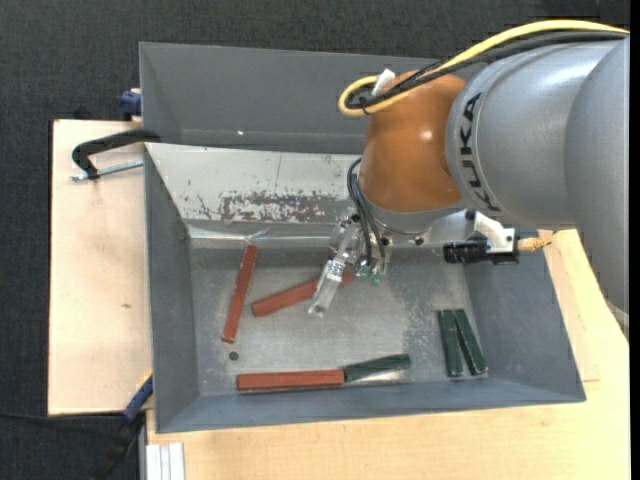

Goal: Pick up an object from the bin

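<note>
Arm (540, 118) over the bin (170, 298), tool (325, 296) at the slanted red-brown stick (280, 300)

Reaching in from the right, the orange-wristed arm has its tool at the right end of the slanted red-brown stick on the bin's middle floor, so that stick is probably the pick. Whether the tool is open or closed I cannot tell. Below that stick lies a long red-brown bar (290, 379) meeting a dark green piece (377, 367). Well to its right are two green sticks (460, 343) side by side, and just left is a steeper red-brown stick (239, 293). All lie flat, leaving grasping room.
</note>
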Robot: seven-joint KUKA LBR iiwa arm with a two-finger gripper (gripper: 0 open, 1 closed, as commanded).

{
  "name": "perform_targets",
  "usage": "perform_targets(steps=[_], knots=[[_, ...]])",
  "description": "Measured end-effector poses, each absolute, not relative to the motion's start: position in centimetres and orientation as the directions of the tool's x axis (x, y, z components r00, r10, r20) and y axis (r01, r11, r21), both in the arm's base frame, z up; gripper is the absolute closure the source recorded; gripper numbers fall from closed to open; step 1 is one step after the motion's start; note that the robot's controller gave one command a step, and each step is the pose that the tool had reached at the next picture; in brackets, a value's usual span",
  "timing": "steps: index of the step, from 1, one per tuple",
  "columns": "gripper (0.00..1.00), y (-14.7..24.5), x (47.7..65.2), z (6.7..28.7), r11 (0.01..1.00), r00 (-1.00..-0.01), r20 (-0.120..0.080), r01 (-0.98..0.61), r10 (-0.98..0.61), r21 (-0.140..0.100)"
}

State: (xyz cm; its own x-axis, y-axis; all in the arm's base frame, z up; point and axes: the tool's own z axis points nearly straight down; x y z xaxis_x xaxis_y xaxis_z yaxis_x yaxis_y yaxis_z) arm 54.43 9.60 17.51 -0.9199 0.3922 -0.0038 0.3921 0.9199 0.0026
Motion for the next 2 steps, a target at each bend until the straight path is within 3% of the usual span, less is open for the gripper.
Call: perform_targets(steps=[1,2], knots=[[0.0,9.6,54.4,17.5,0.92,-0.92,-0.004,0.392,0.392,0.002],[0.0,12.0,57.8,12.0,0.934,-0.934,-0.011,0.357,0.357,0.007]])
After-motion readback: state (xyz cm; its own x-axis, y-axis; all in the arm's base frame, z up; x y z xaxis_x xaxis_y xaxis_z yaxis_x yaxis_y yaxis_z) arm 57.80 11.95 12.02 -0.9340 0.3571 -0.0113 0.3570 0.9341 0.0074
